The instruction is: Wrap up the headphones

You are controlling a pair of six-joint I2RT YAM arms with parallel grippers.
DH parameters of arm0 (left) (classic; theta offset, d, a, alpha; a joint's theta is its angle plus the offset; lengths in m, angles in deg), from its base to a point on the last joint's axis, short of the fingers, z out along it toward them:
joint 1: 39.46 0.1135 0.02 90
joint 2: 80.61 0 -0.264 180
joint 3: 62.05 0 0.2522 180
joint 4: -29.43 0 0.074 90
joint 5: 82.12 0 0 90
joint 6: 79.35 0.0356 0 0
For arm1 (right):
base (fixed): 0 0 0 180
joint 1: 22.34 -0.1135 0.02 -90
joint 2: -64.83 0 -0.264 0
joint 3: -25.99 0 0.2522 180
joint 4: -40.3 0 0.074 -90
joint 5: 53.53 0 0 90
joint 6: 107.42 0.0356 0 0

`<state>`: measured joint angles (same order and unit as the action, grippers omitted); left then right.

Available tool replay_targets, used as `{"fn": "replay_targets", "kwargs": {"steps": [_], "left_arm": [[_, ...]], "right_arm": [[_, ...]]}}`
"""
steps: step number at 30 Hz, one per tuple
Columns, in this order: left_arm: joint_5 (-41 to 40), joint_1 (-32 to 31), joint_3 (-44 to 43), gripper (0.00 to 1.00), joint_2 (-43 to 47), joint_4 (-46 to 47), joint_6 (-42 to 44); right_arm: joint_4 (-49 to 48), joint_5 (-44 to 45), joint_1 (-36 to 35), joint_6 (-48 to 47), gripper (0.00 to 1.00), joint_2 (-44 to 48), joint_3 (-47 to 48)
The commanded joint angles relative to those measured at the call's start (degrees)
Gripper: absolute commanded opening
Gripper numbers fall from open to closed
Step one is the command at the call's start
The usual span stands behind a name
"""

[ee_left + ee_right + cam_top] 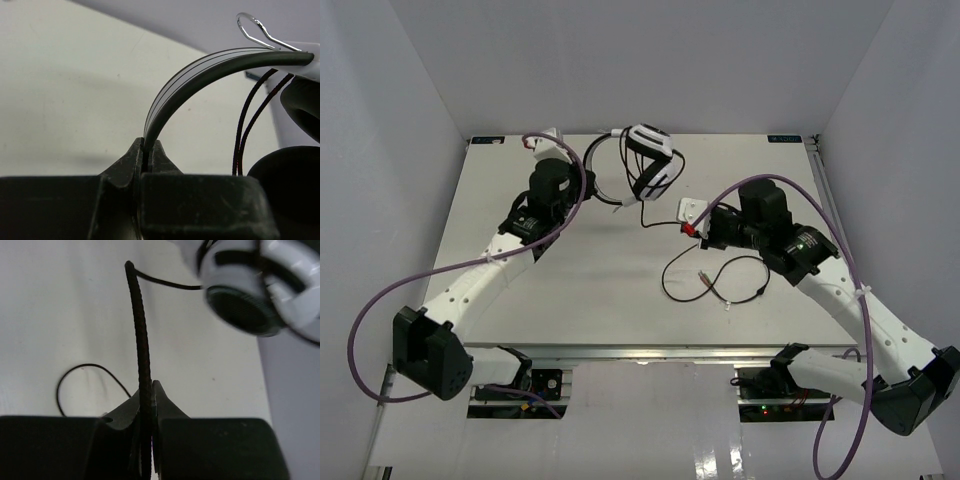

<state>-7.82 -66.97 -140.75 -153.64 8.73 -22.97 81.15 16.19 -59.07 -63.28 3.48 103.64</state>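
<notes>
Left claw (148, 150) pinches the stiff headband (200, 70) of the headphones (652, 170); right claw (145, 390) pinches the thin cord (141, 330), probably limp and slippery.

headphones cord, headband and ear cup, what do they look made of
The cord looks like a braided fabric sheath, matte black; a fine ribbed weave shows in the right wrist view.
The headband is probably plastic or rubber, smooth with a slight sheen; thin parallel lines run along its edge.
The ear cup is likely hard glossy white plastic, though blurred.
</notes>
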Motion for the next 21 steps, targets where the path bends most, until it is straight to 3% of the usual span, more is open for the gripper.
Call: {"fn": "replay_targets", "kwargs": {"steps": [1,9,21], "left_arm": [[1.39,0.01,2.59,0.00,-3.53,7.84,-0.74],[8.24,-0.66,7.67,0.00,-7.68,12.73,3.23],[19.59,-5.38,11.00,0.00,-5.07,13.93,11.87]], "right_arm": [[4.65,13.86,-1.78,-8.38,0.08,-3.19,7.08],[0.16,24.75,-3.96,-14.47,0.08,-6.33,10.93],[-2.55,25.05,-4.16,-17.08,0.12,-9.63,10.53]]}}
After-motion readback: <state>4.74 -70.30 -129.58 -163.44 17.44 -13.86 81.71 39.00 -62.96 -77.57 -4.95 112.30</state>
